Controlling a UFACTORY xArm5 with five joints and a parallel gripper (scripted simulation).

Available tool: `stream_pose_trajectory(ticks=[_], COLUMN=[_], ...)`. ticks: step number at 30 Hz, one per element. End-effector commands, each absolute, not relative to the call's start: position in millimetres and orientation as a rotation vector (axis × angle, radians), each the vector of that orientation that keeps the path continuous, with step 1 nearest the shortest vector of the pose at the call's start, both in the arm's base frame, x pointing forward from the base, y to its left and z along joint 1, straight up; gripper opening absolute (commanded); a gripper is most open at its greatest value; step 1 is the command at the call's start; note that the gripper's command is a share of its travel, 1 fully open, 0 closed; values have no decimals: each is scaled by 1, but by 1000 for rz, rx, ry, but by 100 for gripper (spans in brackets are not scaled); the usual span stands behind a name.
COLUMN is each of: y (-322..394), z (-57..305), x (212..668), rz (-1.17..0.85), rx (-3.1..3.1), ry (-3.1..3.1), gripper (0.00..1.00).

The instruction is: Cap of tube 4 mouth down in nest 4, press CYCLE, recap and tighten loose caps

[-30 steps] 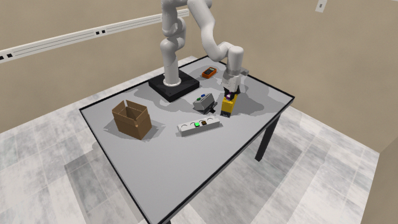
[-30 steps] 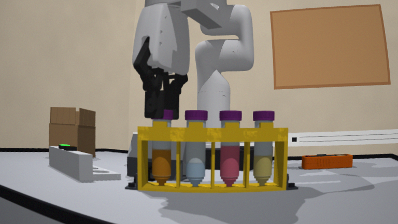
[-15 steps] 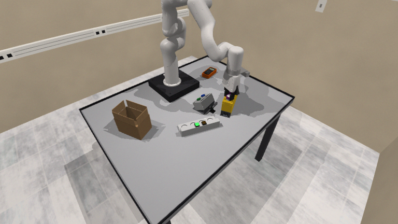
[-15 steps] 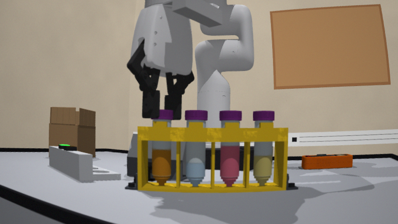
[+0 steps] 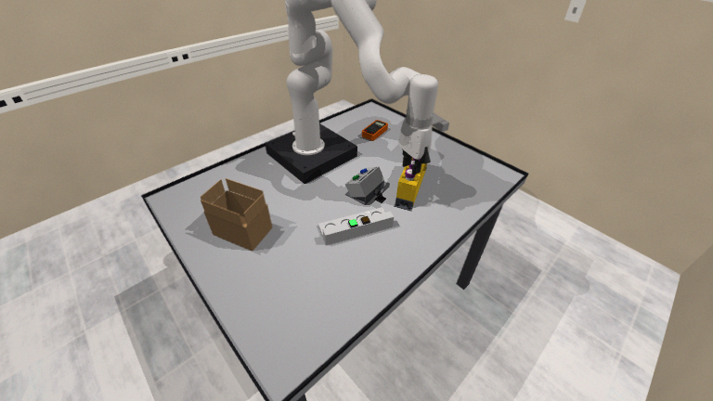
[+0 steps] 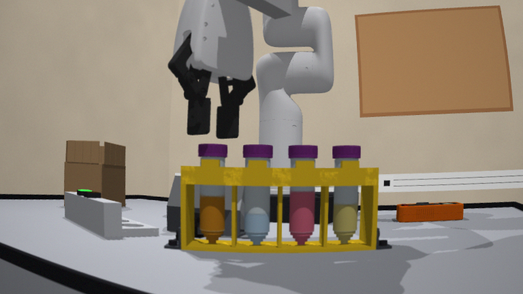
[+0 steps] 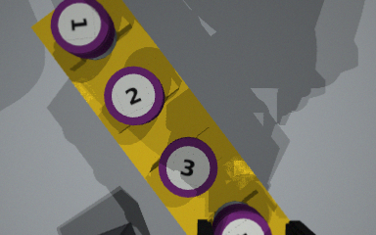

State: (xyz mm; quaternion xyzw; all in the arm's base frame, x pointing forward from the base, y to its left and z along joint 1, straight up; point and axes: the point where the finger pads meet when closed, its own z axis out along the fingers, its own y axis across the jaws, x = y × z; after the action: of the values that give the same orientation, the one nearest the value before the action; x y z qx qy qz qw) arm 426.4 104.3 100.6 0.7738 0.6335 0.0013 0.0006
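Observation:
The yellow rack holds four tubes, all with purple caps on. In the wrist view the caps read 1, 2 and 3, and the cap of tube 4 sits at the bottom edge. In the exterior view, tube 4's cap is the leftmost. My gripper hangs just above it with the fingers apart and nothing between them, clear of the cap. The gripper also shows in the top view. The white cap tray has its green lamp lit, and its nests look empty.
The grey key housing with the blue key and the green key stands between the rack and the arm's base. A cardboard box is at the left, and an orange meter lies at the far edge.

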Motion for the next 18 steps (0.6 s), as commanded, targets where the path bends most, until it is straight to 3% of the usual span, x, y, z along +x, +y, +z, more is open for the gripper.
stream_pose_trajectory(ticks=[1, 7, 18], y=[104, 104, 165], z=[115, 125, 126], x=[427, 427, 397], rz=[11, 11, 11], rx=[2432, 2432, 1665], ry=[1991, 1991, 2663], gripper=[46, 46, 46])
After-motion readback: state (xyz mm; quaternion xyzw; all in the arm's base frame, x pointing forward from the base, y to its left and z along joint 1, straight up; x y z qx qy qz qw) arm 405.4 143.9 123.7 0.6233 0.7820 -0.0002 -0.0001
